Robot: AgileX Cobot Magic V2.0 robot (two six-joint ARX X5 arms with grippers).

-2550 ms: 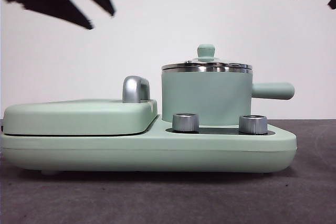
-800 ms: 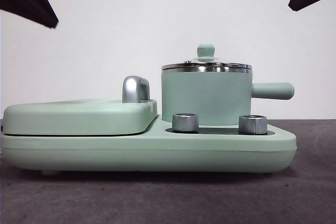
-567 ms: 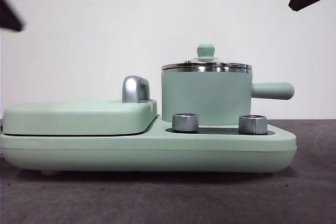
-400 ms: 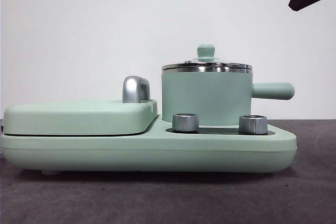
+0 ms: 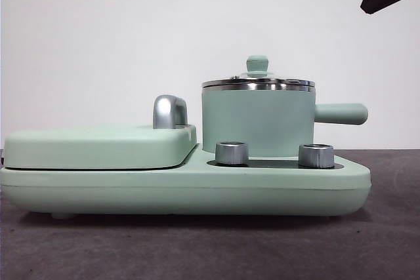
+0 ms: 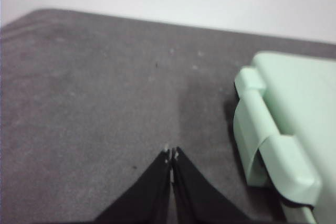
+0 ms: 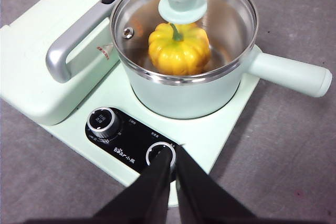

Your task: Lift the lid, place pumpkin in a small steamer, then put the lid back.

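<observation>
Inside the small steamer [image 7: 184,95], under the seated lid [image 7: 184,24], sits the pumpkin [image 7: 179,48]. Both grippers, left [image 6: 171,155] and right [image 7: 172,153], hang pinched shut, holding nothing, the right above the steamer's control knobs [image 7: 104,120]. Little seems left to go wrong beyond a stray arm nudging the lid's knob [image 5: 257,64].

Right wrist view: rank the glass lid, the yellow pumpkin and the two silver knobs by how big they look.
1. Round clear glass lid with steel rim, largest.
2. Glossy yellow ribbed pumpkin inside the mint-green pot.
3. Two silver dial knobs: alike, so unranked; one is partly hidden by the right gripper.
</observation>
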